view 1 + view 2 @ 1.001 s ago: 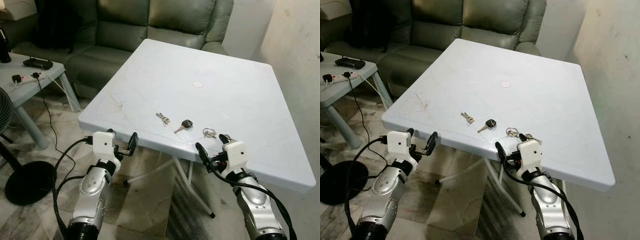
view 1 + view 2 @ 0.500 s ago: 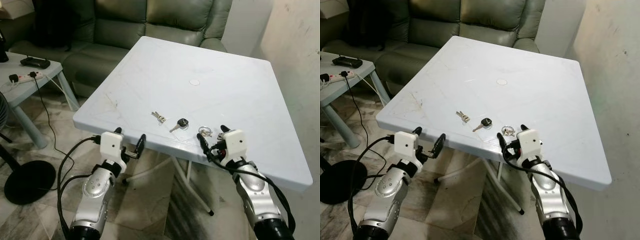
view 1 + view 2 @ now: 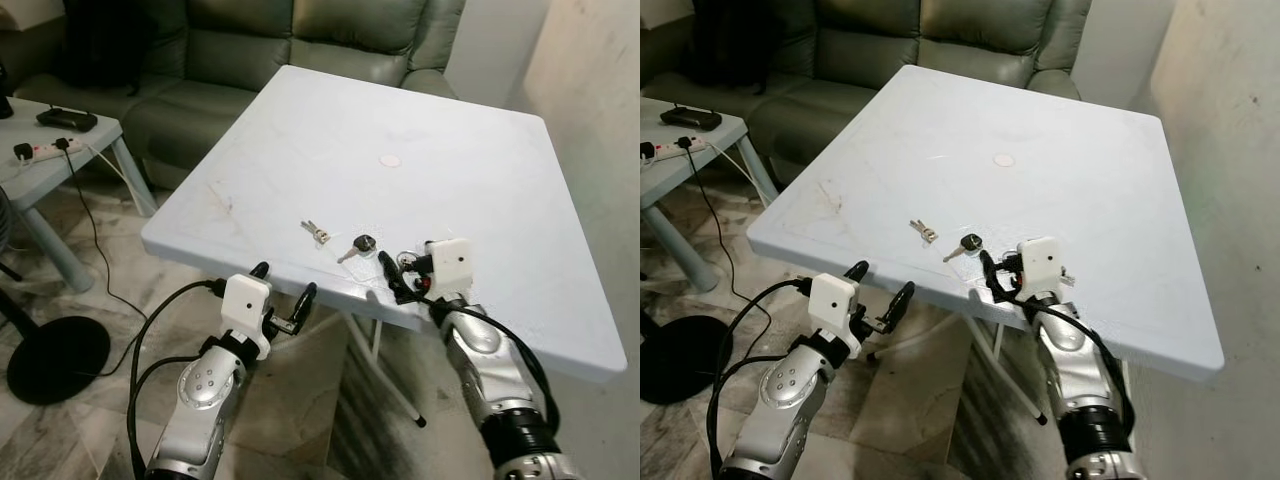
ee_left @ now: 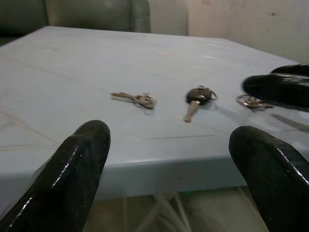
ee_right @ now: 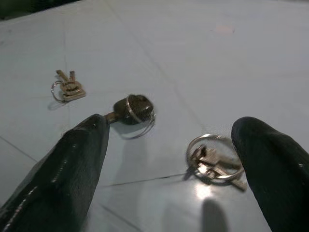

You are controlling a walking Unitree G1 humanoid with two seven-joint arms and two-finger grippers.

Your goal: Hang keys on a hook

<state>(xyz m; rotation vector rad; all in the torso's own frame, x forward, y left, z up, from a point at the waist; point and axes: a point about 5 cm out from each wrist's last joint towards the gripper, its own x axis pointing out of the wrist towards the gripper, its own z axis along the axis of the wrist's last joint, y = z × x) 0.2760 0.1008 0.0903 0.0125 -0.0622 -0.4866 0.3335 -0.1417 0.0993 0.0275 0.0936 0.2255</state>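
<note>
A white table (image 3: pixel 480 170) stands before a grey-green sofa (image 3: pixel 250 50), a pale wall on the right. Nearest, the left gripper (image 3: pixel 284 296) hovers off the table's front edge, fingers spread, holding nothing. On the table near that edge, the right gripper (image 3: pixel 404 270) sits low with fingers apart around a key ring (image 5: pixel 212 162). Just beyond lie a black-headed key (image 3: pixel 358 245) and a small pair of keys (image 3: pixel 316 230). Far left stands a side table (image 3: pixel 60 160).

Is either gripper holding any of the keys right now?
No. The right gripper is open above the silver ring of keys; the left gripper is open too.
</note>
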